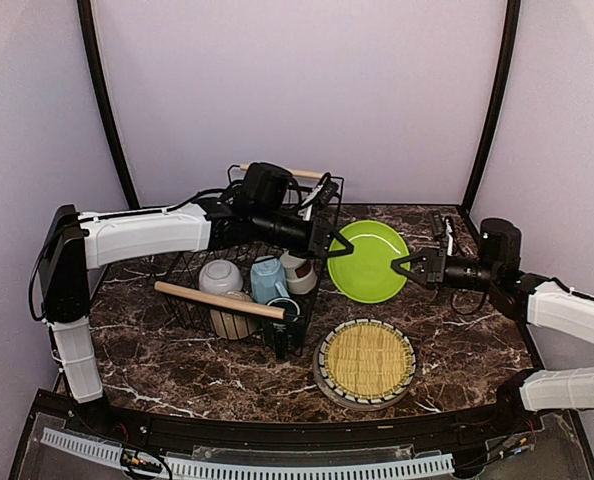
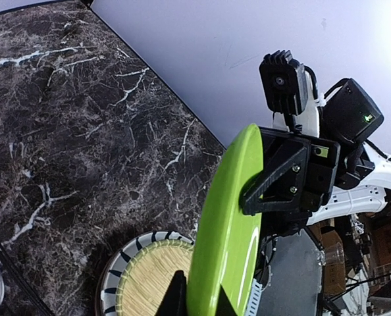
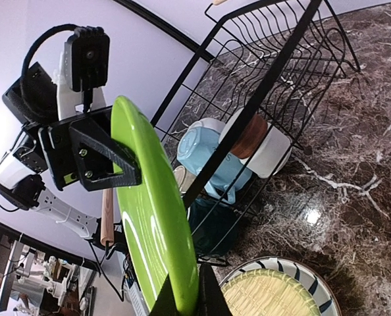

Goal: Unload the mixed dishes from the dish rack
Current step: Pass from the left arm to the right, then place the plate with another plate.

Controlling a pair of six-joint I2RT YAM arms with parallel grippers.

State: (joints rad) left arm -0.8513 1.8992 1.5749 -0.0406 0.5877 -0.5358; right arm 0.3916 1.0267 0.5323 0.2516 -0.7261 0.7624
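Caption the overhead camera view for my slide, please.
The left end effector and right end effector both grip a lime-green plate beside the dish rack; a striped plate lies nearby.

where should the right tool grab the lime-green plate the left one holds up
On its thin rim, at the edge opposite the left tool, coming in from the right. The lime-green plate is held clear of the table, that edge free and edge-on to the right tool, so its jaws straddle it. The right tool is shut there.
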